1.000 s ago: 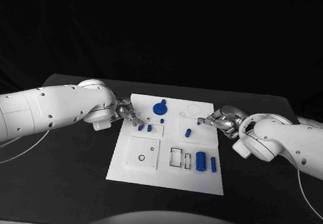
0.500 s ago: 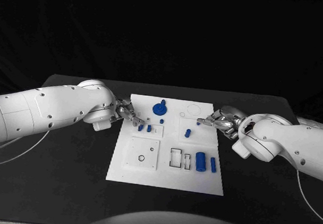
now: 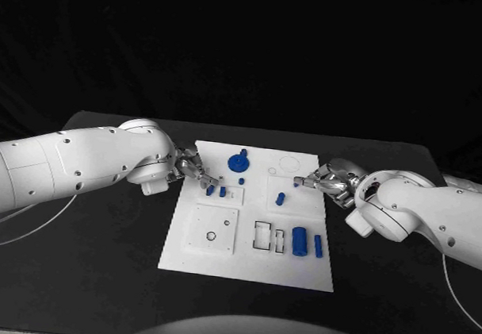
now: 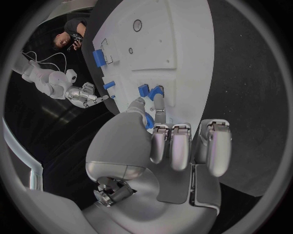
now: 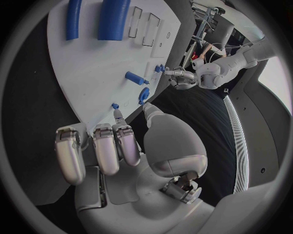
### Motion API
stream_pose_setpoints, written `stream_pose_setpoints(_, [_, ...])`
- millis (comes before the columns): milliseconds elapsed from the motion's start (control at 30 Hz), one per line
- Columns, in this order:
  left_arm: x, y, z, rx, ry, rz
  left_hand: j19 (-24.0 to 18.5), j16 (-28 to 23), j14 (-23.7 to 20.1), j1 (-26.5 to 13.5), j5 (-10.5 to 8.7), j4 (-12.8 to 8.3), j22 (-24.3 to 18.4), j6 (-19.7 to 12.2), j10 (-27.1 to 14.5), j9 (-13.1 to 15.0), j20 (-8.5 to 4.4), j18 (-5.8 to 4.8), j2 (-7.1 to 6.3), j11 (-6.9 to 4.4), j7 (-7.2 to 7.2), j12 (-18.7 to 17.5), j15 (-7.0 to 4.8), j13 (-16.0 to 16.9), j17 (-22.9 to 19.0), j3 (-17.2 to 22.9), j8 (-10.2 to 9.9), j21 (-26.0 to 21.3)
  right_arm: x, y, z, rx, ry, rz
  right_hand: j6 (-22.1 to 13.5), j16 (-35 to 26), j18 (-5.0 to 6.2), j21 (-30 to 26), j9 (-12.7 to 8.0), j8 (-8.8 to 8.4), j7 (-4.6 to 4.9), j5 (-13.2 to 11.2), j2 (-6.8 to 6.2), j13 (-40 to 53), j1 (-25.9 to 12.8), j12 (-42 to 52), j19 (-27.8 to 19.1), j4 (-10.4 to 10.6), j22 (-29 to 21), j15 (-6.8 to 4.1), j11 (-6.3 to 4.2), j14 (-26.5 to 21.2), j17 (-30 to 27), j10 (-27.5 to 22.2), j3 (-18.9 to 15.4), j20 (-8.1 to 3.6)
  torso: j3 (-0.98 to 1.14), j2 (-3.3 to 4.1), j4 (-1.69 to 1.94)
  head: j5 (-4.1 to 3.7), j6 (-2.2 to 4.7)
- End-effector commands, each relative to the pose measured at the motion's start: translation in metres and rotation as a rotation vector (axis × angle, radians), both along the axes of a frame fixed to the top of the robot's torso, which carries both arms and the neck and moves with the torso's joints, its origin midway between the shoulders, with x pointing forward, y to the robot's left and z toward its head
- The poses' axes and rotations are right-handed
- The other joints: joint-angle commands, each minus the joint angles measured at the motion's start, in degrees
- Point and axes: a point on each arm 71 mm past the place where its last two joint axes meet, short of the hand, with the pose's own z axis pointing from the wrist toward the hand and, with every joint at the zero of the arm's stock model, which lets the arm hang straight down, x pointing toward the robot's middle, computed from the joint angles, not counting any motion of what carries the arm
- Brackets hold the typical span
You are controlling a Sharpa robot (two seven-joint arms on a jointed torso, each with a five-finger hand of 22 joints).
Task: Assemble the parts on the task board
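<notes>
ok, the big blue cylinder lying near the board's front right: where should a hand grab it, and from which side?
Judging by its pose, pinch the big blue cylinder mid-length, coming from above with fingers across its round sides. It lies flat on the task board, with the thinner blue rod close beside it, so a side approach looks cramped.

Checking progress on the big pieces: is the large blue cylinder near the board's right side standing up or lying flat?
Lying flat. In the head view the large blue cylinder shows its long side on the task board, beside a thinner blue rod.
</notes>
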Motion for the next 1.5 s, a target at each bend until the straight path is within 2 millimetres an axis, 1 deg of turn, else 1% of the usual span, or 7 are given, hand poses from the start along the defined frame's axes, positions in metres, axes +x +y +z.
stream_pose_setpoints(33, [-0.0002,-0.002,-0.0004,0.0,0.014,-0.005,6.03,0.15,6.08,0.21,-0.35,-0.25,15.09,-0.08,5.96,-0.08,-0.37,-0.43,0.19,-0.06,-0.01,0.15,-0.5,14.93,15.08,-0.16,-0.01,0.14,-0.0007,0.0015,-0.0005,-0.004,0.001,0.02,-0.3,0.36,-0.82,0.26,0.1,0.39,0.83,0.29,0.42,15.09,0.03,0.38,6.1,-0.03,15.08,0.43,0.48,5.88,15.1,5.95,-0.42,0.44,0.0,0.04,-0.06,-0.03,0.01])
stream_pose_setpoints(167, [0.0005,-0.0005,-0.0008,0.007,0.018,-0.002,6.03,0.15,6.08,0.76,-0.38,-0.28,15.09,-0.11,5.96,-0.06,-0.38,-0.43,0.3,-0.13,-0.08,0.15,-0.51,14.93,15.08,-0.04,0.01,0.14,-0.0007,0.0012,-0.0005,-0.004,0.002,0.019,-0.3,0.36,-0.82,0.26,0.1,0.39,0.83,0.29,0.42,15.09,0.03,0.38,6.1,-0.03,15.08,0.43,0.48,5.88,15.1,5.95,-0.42,0.44,0.05,-0.02,-0.02,-0.09,-0.09])
stream_pose_setpoints(433, [0.0008,0.0016,-0.0013,0.018,0.023,-0.002,6.03,0.15,6.08,2.73,-0.4,-0.32,15.09,-0.17,5.96,-0.01,-0.39,-0.43,0.41,-0.32,-0.26,0.15,-0.52,14.93,15.08,0.35,0.06,0.14,-0.0006,0.0017,-0.0005,-0.004,0.001,0.02,-0.3,0.36,-0.82,0.26,0.1,0.39,0.83,0.29,0.42,15.09,0.03,0.38,6.1,-0.03,15.08,0.43,0.48,5.88,15.1,5.95,-0.42,0.44,0.03,-0.02,0.06,-0.19,-0.12])
stream_pose_setpoints(600, [0.0003,0.0017,-0.0017,0.03,0.029,-0.01,6.03,0.15,6.08,4.27,-0.39,-0.36,15.09,-0.22,5.96,0.01,-0.39,-0.43,0.54,-0.43,-0.36,0.15,-0.5,14.93,15.08,0.72,0.1,0.14,-0.0006,0.0023,-0.0005,-0.003,0.001,0.021,-0.3,0.36,-0.82,0.26,0.1,0.39,0.83,0.29,0.42,15.09,0.03,0.38,6.1,-0.03,15.08,0.43,0.48,5.88,15.1,5.95,-0.42,0.44,0.01,-0.02,-0.03,-0.16,-0.11])
stream_pose_setpoints(800, [0.0004,0.0009,-0.0018,0.032,0.03,-0.016,6.03,0.15,6.08,4.35,-0.4,-0.34,15.09,-0.23,5.96,0.01,-0.39,-0.43,0.52,-0.43,-0.34,0.15,-0.5,14.93,15.08,0.71,0.09,0.14,-0.0006,0.0022,-0.0005,-0.004,0.0,0.021,-0.3,0.36,-0.82,0.26,0.1,0.39,0.83,0.29,0.42,15.09,0.03,0.38,6.1,-0.03,15.08,0.43,0.48,5.88,15.1,5.95,-0.42,0.44,0.0,0.02,-0.03,-0.23,-0.01])
stream_pose_setpoints(1200, [0.0003,0.0003,-0.0018,0.03,0.029,-0.018,6.03,0.15,6.08,4.26,-0.45,-0.22,15.09,-0.26,5.96,0.0,-0.39,-0.43,0.46,-0.39,-0.26,0.15,-0.5,14.93,15.08,0.61,0.08,0.14,-0.0007,0.0019,-0.0005,-0.004,0.001,0.022,-0.3,0.36,-0.82,0.26,0.1,0.39,0.83,0.29,0.42,15.09,0.03,0.38,6.1,-0.03,15.08,0.43,0.48,5.88,15.1,5.95,-0.42,0.44,0.0,-0.01,0.03,-0.28,-0.11])
stream_pose_setpoints(1500, [0.0007,-0.0001,-0.0011,0.021,0.018,-0.017,6.03,0.15,6.08,3.3,-0.51,-0.07,15.09,-0.25,5.96,-0.04,-0.38,-0.43,0.57,-0.18,-0.06,0.15,-0.49,14.93,15.08,0.12,0.07,0.14,-0.0006,0.0018,-0.0005,-0.004,0.001,0.021,-0.3,0.36,-0.82,0.26,0.1,0.39,0.83,0.29,0.42,15.09,0.03,0.38,6.1,-0.03,15.08,0.43,0.48,5.88,15.1,5.95,-0.42,0.44,-0.02,-0.01,0.02,-0.33,-0.08])
